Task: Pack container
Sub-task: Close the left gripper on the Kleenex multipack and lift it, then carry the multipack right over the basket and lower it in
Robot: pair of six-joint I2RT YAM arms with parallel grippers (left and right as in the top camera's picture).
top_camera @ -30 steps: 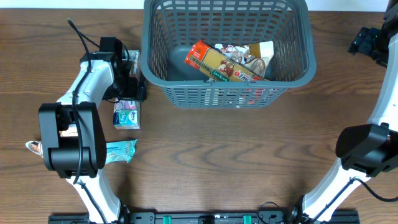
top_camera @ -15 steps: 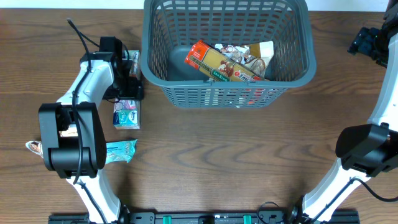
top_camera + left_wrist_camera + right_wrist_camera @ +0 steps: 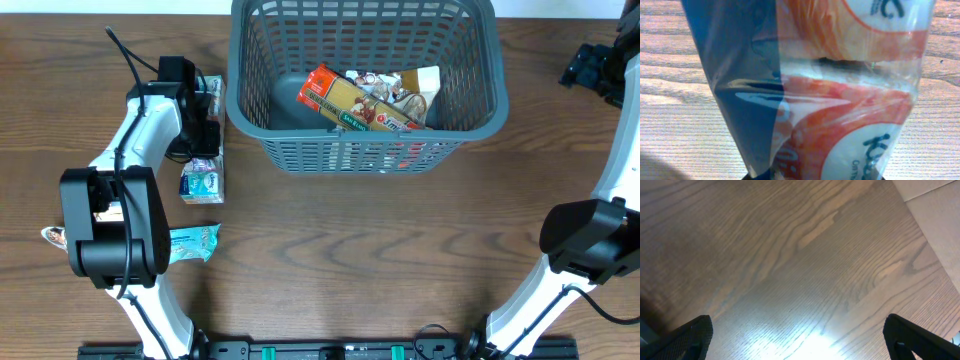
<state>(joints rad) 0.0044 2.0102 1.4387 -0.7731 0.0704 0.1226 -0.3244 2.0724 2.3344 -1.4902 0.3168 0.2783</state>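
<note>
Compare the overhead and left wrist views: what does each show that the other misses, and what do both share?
Only overhead: the basket holding a pasta pack, a teal packet lying outside it, the left arm and the right arm. Only left wrist: a close-up of an orange, blue and clear wrapper with part of its lettering. Both: the wooden table.

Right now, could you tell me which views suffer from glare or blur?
Left wrist: the packet fills the frame, slightly soft, with sheen on its wrap. Right wrist: a bright glare patch on the table. Overhead: sharp and evenly lit.
</note>
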